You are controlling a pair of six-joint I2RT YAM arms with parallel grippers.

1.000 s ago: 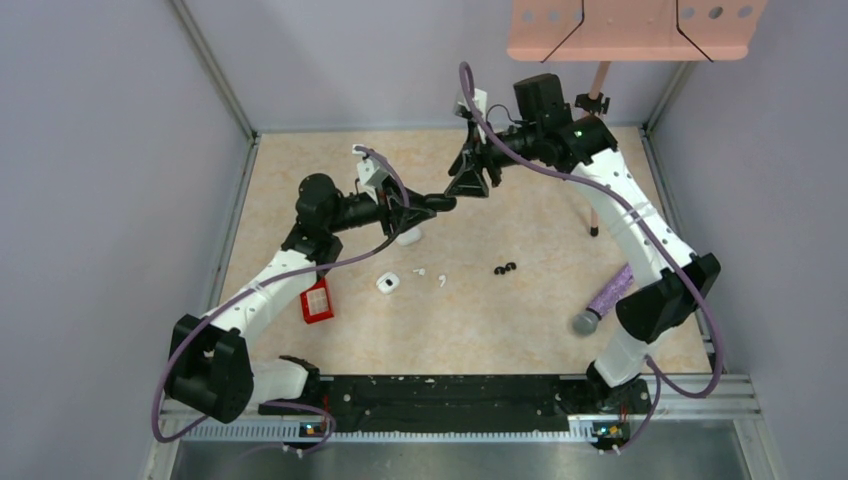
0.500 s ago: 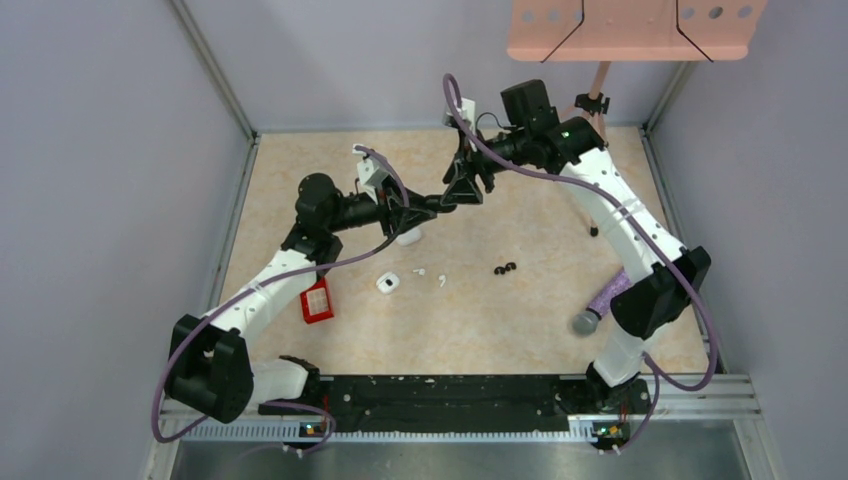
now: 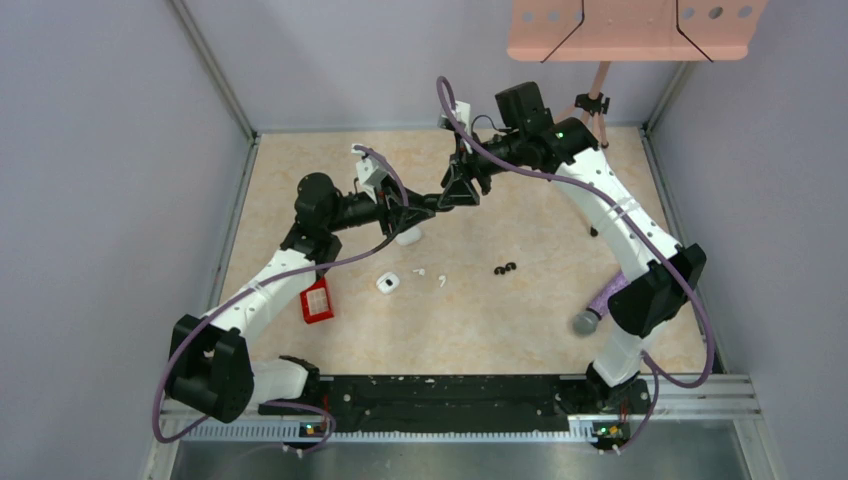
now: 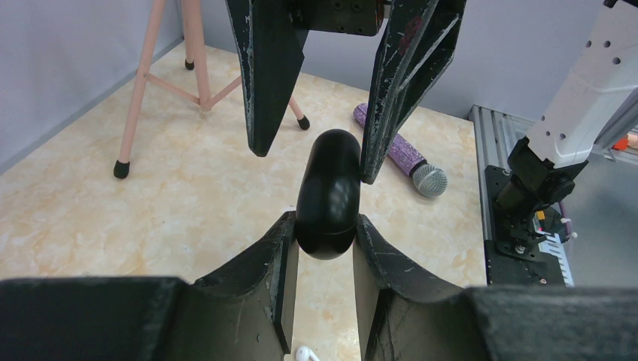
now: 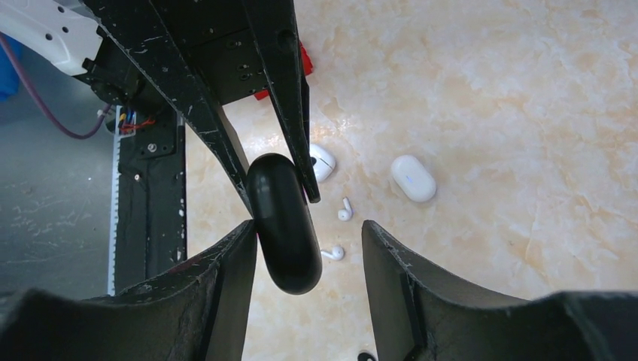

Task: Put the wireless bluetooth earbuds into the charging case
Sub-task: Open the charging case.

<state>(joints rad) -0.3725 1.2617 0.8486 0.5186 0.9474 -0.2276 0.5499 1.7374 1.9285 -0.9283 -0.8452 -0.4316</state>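
My left gripper [image 4: 324, 219] is shut on a black charging case [image 4: 329, 197], held above the table with its rounded end sticking out. My right gripper [image 5: 308, 226] is open around that end of the case [image 5: 284, 222]: the case lies against one finger, with a gap to the other. In the top view both grippers [image 3: 437, 200] [image 3: 455, 190] meet at mid-table. Two white earbuds [image 5: 344, 210] [image 5: 333, 253] lie on the table below. A black pair of earbuds [image 3: 505, 268] lies to their right.
An open white case [image 3: 388, 283] and a shut white case [image 3: 407, 237] rest under the left arm. A red block [image 3: 317, 301] lies at the left and a purple microphone [image 3: 605, 298] at the right. A pink tripod [image 3: 596, 150] stands at the back right.
My right arm has come down a little beside the left gripper, and its open fingers now straddle the black case. The left arm has held still.
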